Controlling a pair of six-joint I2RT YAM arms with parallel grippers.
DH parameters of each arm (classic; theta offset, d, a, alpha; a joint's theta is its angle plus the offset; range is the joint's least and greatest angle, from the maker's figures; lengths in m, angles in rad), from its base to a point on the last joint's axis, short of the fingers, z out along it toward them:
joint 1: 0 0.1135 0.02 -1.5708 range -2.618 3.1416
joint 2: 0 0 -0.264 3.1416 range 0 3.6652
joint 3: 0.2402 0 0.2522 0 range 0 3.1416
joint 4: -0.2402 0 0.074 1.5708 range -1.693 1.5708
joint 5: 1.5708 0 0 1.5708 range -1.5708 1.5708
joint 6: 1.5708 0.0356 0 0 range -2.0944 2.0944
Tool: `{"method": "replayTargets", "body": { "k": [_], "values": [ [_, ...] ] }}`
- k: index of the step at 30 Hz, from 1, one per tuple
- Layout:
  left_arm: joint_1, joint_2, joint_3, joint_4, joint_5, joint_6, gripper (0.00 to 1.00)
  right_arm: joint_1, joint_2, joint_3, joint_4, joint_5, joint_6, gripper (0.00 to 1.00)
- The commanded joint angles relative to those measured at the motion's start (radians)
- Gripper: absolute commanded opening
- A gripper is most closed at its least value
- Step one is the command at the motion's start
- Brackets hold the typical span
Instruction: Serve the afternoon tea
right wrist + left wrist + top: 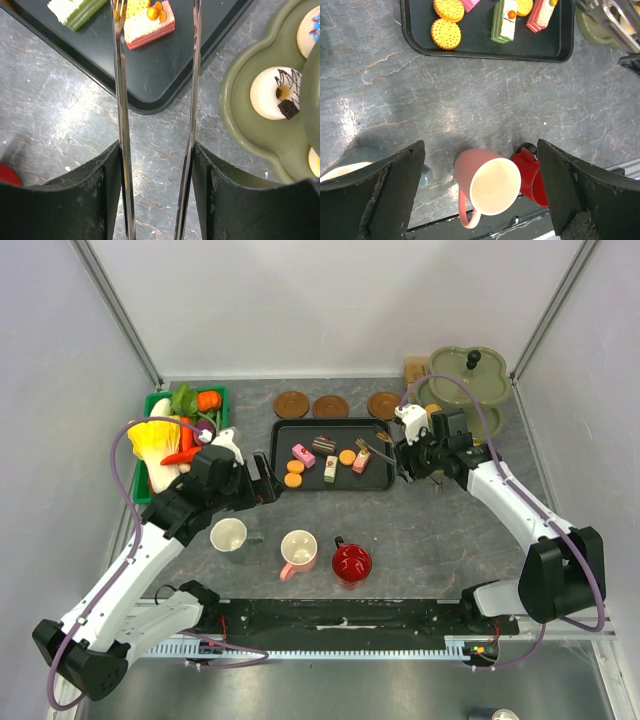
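A black tray [375, 481] holds small cakes and biscuits, among them a pink slice [303, 455] and orange biscuits [294, 473]. Three mugs stand in front of it: whitish [229, 535], pink [298, 553] and red [351, 562]. My left gripper [268, 478] hovers open at the tray's left end. In its wrist view the pink mug [487, 182] shows between its fingers, far below. My right gripper [156, 200] holds the metal tongs [121, 125], both arms pressed by the fingers. The tong tips reach over a pink-and-white cake [149, 22] at the tray's right end.
A green tiered stand [468, 380] at the back right carries a white donut [274, 92]. Three brown round plates [331, 406] lie behind the tray. A green basket [217, 394] of toy vegetables sits at the back left. Grey walls close in both sides.
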Motion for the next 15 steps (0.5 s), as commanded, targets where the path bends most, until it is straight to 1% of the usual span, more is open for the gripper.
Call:
{"method": "replayTargets", "body": {
  "k": [1, 4, 8, 12, 14, 15],
  "values": [
    [0.0, -0.026, -0.015, -0.008, -0.033, -0.03, 0.98, 0.036, -0.016, 0.115, -0.092, 0.042, 0.083, 0.6],
    [-0.002, -0.026, -0.018, -0.01, -0.035, -0.028, 0.98, 0.108, 0.019, 0.21, -0.19, 0.113, 0.07, 0.6],
    [0.0, -0.026, -0.023, -0.008, -0.036, -0.03, 0.98, 0.197, 0.126, 0.354, -0.327, 0.24, 0.013, 0.62],
    [-0.002, -0.025, -0.032, -0.011, -0.029, -0.027, 0.98, 0.217, 0.243, 0.498, -0.491, 0.395, -0.093, 0.63],
    [0.0, -0.028, -0.033, -0.016, -0.026, -0.019, 0.98, 0.217, 0.296, 0.558, -0.541, 0.458, -0.15, 0.64],
    [0.001, -0.029, -0.033, -0.016, -0.029, -0.019, 0.98, 0.217, 0.319, 0.596, -0.566, 0.466, -0.17, 0.64]
  ]
}}
